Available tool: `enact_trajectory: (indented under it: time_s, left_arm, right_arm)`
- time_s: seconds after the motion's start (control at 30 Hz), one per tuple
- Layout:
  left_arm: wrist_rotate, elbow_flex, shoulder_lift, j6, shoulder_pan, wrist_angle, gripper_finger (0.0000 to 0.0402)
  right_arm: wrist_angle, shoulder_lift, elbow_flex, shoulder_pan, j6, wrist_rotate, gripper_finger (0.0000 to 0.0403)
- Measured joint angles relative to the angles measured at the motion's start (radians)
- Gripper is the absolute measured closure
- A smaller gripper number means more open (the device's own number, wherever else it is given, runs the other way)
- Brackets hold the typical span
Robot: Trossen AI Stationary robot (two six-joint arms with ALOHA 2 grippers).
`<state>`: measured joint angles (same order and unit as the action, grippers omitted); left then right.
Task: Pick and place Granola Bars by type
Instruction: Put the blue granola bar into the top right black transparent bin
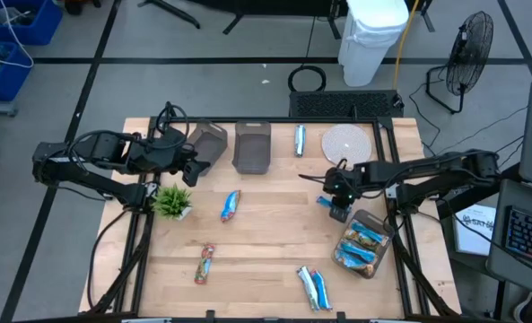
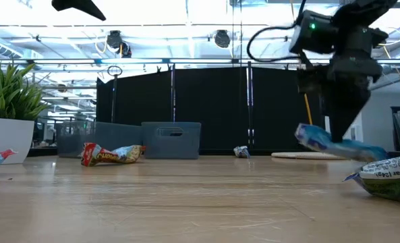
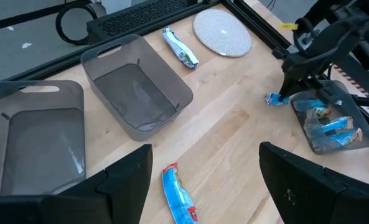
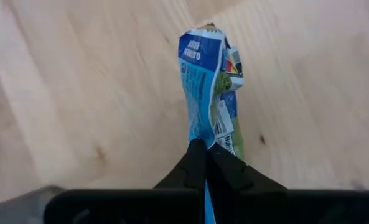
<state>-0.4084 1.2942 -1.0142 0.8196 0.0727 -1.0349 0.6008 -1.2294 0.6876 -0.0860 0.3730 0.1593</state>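
Observation:
My right gripper [image 1: 337, 208] is shut on a blue-and-white granola bar [image 4: 206, 81], just left of a clear bin [image 1: 362, 244] that lies at the table's right with several blue bars in it. Other bars lie on the table: a blue one [image 1: 231, 205] at the middle, a red one [image 1: 204, 263] near the front left, a blue-and-white pair [image 1: 312, 287] at the front, and one [image 1: 300, 140] at the far edge. My left gripper [image 3: 203, 186] hovers open at the far left, above the table and next to two grey bins [image 1: 209, 144] [image 1: 252, 148]. My right gripper pinches the bar near its middle between its two shut fingertips. The fingers slant down from above. The rest of the bar [image 2: 314, 138] sticks out on both sides of the fingertips, and in the low view it seems just clear of the wood.
A small green plant [image 1: 172, 202] in a white pot stands at the left, near my left arm. A round white mat [image 1: 347, 142] lies at the far right. Bare wood shows in the middle of the table.

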Motion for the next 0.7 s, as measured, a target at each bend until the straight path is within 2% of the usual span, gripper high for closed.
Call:
enact_trajectory:
  time_s: [0.33,0.53,0.7]
  left_arm:
    - [0.0,0.0,0.0,-0.04,0.0,0.035,0.0105]
    - [0.013,0.0,0.0,-0.15,0.0,0.14,0.0105]
    - [0.025,0.0,0.0,-0.21,0.0,0.212,0.0105]
  right_arm:
    - [0.061,0.013,0.155,0.001,0.003,0.003,0.0403]
    - [0.059,0.013,0.319,0.002,0.019,0.023,0.0403]
    - [-0.001,0.013,0.451,0.002,0.034,-0.001,0.0403]
